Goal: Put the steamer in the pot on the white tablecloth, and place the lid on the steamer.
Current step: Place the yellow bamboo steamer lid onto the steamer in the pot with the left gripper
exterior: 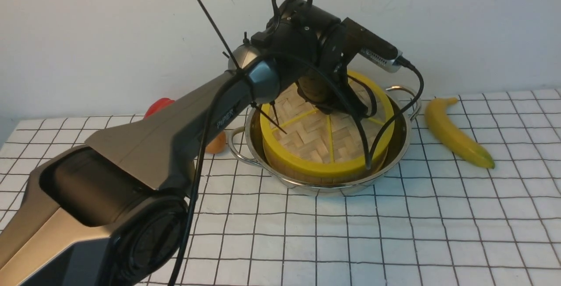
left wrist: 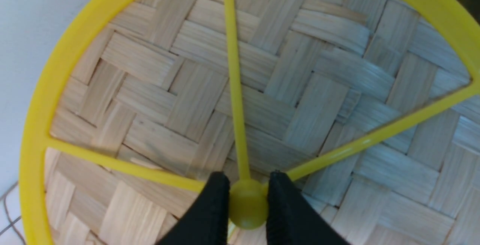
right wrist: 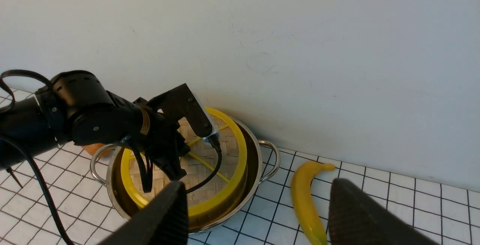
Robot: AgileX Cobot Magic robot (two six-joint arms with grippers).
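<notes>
**Seating the lid on the steamer: left hand on the hub**

Front view. The left hand (exterior: 326, 106) is reaching down onto the centre of the lid (exterior: 307, 139). Directly under the hand, the lid is covering the steamer (exterior: 282, 163), which is standing inside the pot (exterior: 399, 143) on the white tablecloth (exterior: 394, 224). The steamer's contents are hidden. The step in hand appears to be the final seating of the lid. For a good result, the hand should be keeping the lid level and centred, so that the yellow rim is meeting the steamer wall all round. It should be opening only once the lid is bearing its own weight. Whether the far edge is fully down cannot be told here.

Left wrist view. The two black fingers (left wrist: 213, 211) are closed partway, pinching the yellow hub (left wrist: 247, 209) from both sides. The spokes are radiating away from the hand.

Right wrist view. The right hand (right wrist: 257, 188) is standing wide open and empty, hanging in the air. The pot is lying ahead of it and below. A banana (right wrist: 303, 196) is lying on the cloth just beside the pot.
</notes>
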